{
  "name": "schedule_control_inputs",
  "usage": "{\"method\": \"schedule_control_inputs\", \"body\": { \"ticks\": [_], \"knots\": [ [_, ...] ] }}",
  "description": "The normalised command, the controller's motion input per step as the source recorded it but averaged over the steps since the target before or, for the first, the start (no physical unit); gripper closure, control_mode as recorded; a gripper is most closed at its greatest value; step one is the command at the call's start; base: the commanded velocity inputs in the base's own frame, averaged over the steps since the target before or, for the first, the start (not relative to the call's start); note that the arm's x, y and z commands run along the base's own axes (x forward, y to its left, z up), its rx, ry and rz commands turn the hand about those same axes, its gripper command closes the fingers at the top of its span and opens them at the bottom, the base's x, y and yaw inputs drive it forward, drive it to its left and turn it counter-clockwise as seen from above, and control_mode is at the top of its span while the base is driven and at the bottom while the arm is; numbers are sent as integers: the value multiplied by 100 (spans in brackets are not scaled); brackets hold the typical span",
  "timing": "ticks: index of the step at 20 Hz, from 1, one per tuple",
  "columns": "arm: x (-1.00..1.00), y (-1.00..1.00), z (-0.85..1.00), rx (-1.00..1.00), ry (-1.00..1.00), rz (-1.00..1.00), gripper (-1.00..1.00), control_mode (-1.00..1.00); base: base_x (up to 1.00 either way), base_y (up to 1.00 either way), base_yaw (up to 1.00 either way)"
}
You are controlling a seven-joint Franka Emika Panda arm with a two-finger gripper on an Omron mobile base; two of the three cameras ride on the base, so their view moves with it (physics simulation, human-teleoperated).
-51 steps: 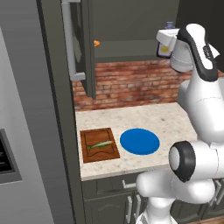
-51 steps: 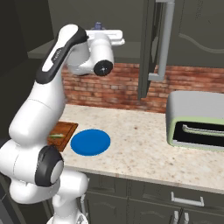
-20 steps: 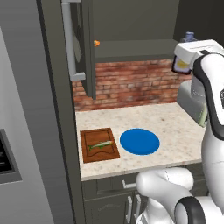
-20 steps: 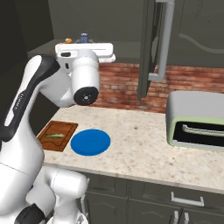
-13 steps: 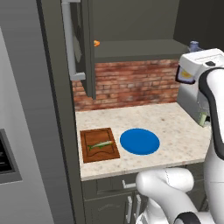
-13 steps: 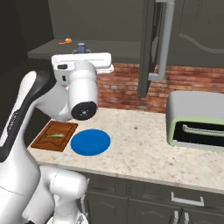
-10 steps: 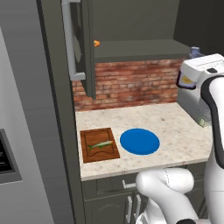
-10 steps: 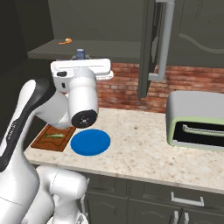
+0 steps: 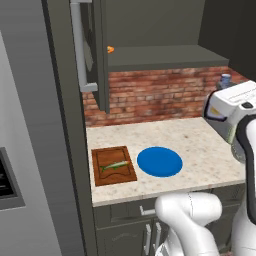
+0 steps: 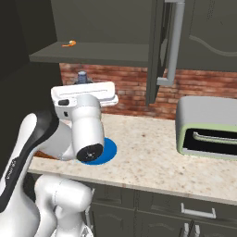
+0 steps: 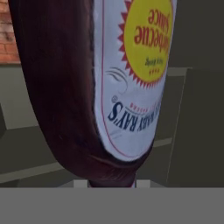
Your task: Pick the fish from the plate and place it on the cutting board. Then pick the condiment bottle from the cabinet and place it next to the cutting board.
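Up close, the condiment bottle (image 11: 100,83) is seen clamped in the gripper (image 10: 83,92) (label upside down), held high up, away from the cutting board (image 9: 113,165), where the fish (image 9: 114,165) lies.

The dark brown-purple condiment bottle with the yellow label (image 11: 96,87) runs off the top of the hand view, so its base is cut there, and I can see the fingertips at its neck. From the left, its pale cap (image 9: 225,80) and part of its dark, yellow-labelled body show around the white hand. From the right, the arm covers most of the round blue plate (image 10: 109,150) and nearly all the reddish-brown cutting board (image 10: 42,155). The little orange thing (image 9: 110,49) on the cabinet shelf is too small to tell
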Motion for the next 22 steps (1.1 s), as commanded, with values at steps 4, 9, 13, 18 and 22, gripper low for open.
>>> {"method": "schedule_control_inputs", "body": {
  "ticks": [4, 9, 13, 18, 22],
  "knots": [
    [-35, 0, -32, 0, 0, 3, 100, -100, 0, 0, 0],
    [-36, 0, -24, 0, 0, 2, 100, -100, 0, 0, 0],
    [-35, 0, -17, 0, 0, 1, 100, -100, 0, 0, 0],
    [-33, 0, -13, 0, 0, 0, 100, -100, 0, 0, 0],
    [-35, 0, -15, 0, -3, 0, 100, -100, 0, 0, 0]
  ]
}}
